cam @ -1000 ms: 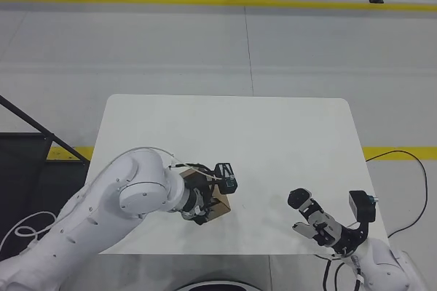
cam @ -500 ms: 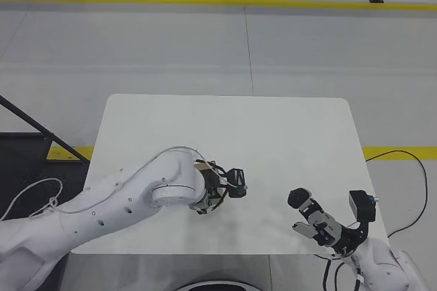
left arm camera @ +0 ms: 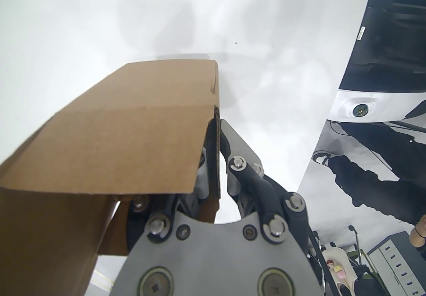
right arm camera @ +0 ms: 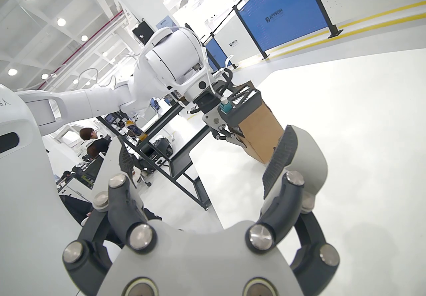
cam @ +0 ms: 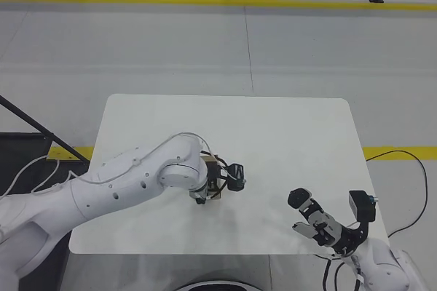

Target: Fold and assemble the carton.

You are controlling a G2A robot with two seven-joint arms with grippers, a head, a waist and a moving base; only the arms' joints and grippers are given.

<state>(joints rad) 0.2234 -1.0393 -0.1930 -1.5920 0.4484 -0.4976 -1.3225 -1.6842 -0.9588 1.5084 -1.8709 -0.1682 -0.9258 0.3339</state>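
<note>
Brown corrugated-cardboard carton (left arm camera: 116,144) is in the L gripper (left arm camera: 215,147). The gripper's clenched on one side wall, w/ the wall's raw edge pinched btwn its two dark fingers (left arm camera: 233,147), one inside the carton and one outside. In the L wrist view a crease runs across the broad panel, and the part beyond it bends down toward the white rounded-corner table (cam: 277,131). From the top, the carton is mostly hidden under the L wrist, w/ only slivers of brown showing. It sits over the table's left-of-centre area, nearer the robot's edge than the far one. The R wrist view shows it tilted, one corner lowest and close to the tabletop. Can't tell if that corner touches, since a finger pad (right arm camera: 283,157) of the R arm covers it. R gripper (cam: 302,212) is released, fingers spread wide w/ nothing btwn them. It's near the table's R front corner, well apart from the carton and aimed roughly toward it. A yellow floor stripe (cam: 408,153) lies beyond the table's R edge.
</note>
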